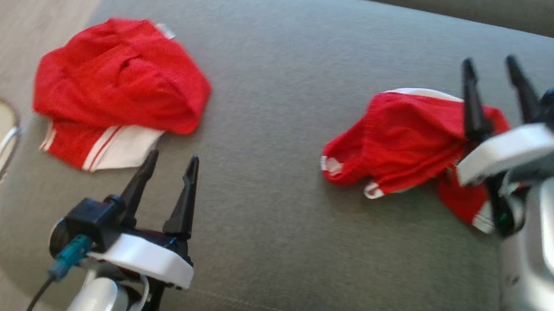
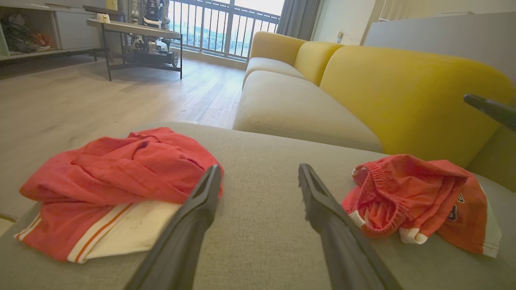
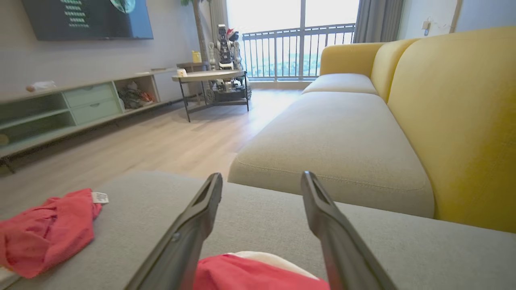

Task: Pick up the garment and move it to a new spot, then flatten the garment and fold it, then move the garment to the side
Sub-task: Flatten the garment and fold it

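While the broad grey cushion (image 1: 266, 239) carries everything the arms work on, a yellow sofa (image 2: 403, 92) stands beyond the tips of both end effectors. A pale basket (image 1: 8, 141) sits on the floor off to the left of the left end effector (image 1: 173, 158).

A second red piece (image 1: 122, 83) with white stripes lies crumpled just ahead of that end effector's fingertips and slightly to its left. Its two dark fingers stand wide apart with nothing between them.

The garment (image 1: 406, 139), red with white trim, lies bunched on the cushion well to the right of the left end effector and directly under the right end effector (image 1: 489, 62). In the head view one finger of the right end effector crosses over the garment's right part, and the fingertips reach past its far edge. In the right wrist view the red cloth (image 3: 258, 276) shows low between the finger bases. The right end effector's fingers are spread wide and grip nothing; whether they touch the cloth cannot be told.

A small white label (image 3: 100, 197) sticks out of the second red piece, far to the left of the right end effector.
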### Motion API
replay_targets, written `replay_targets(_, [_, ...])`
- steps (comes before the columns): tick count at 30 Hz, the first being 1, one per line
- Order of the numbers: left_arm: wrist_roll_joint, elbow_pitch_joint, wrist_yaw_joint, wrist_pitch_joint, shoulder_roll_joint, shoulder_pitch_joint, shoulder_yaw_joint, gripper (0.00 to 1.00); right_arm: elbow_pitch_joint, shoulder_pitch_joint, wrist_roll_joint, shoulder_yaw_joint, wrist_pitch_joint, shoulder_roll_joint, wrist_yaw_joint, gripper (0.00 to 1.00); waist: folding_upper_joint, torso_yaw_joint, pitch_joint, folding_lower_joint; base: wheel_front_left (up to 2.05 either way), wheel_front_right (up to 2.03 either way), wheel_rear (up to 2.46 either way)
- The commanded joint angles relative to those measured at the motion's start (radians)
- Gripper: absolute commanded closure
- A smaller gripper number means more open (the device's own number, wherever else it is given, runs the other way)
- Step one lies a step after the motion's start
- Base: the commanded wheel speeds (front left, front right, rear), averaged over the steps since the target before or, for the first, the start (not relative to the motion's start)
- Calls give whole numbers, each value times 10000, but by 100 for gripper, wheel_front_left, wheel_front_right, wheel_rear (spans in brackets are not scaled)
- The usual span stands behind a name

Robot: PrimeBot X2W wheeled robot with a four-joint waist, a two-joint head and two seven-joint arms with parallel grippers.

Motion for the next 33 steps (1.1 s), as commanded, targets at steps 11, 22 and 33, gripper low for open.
replay_targets(11, [-66, -761, 91, -51, 24, -7, 828, 0, -3609, 3619, 1057, 1361, -497, 362, -4, 0, 0, -1518, -710, 0, 0, 0, 0])
replay_targets(22, [22, -605, -33, -51, 24, -79, 698, 0, -3666, 4726, 1629, 1542, -428, 432, -4, 0, 0, -1547, -361, 0, 0, 0, 0])
replay_targets(33, [-65, -431, -14, -51, 24, -341, 412, 0, -1622, 3951, 3609, 2652, 413, 435, -4, 0, 0, -399, 177, 0, 0, 0, 0])
